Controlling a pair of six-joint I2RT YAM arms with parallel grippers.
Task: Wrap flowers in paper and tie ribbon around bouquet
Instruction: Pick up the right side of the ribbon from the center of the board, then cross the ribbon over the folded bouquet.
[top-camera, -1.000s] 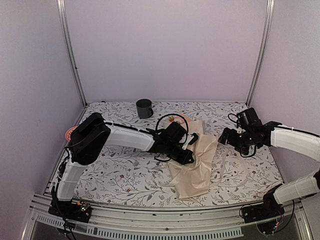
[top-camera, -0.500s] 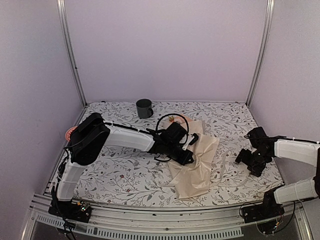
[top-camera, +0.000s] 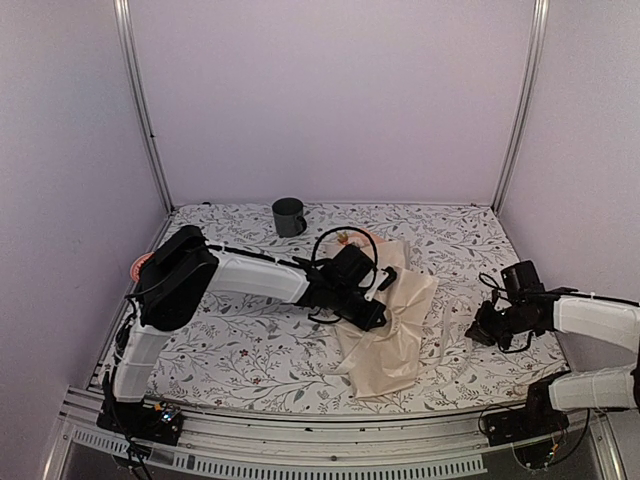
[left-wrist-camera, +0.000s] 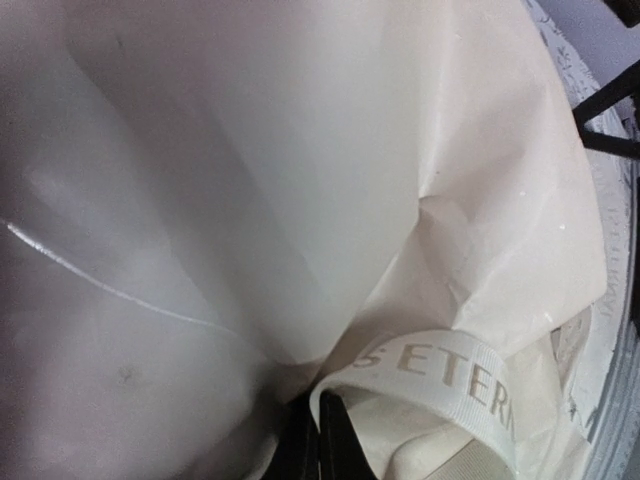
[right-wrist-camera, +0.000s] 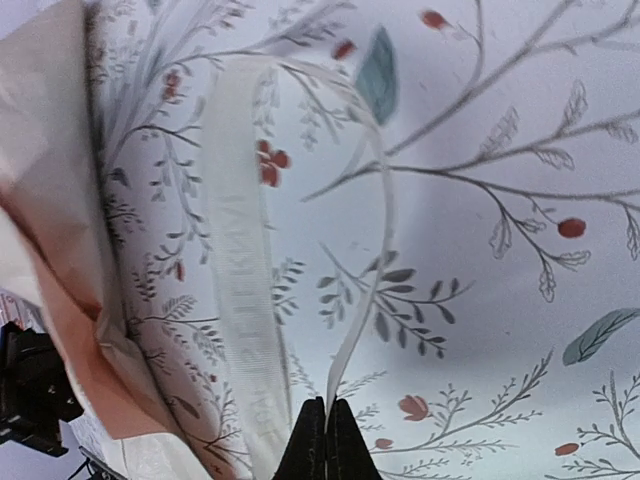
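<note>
Enclosing flowers (top-camera: 345, 238), folded paper (top-camera: 398, 325), mug (top-camera: 288, 216) contents hidden

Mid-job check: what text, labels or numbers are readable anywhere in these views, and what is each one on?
"S ETER": pale raised capitals on the ribbon, left wrist view; the lettering is cut off where the ribbon curls over, so the word is incomplete.
Same ribbon in the right wrist view: faint lettering along its length, too faint to read.
The paper and the mug: no text visible.
</note>
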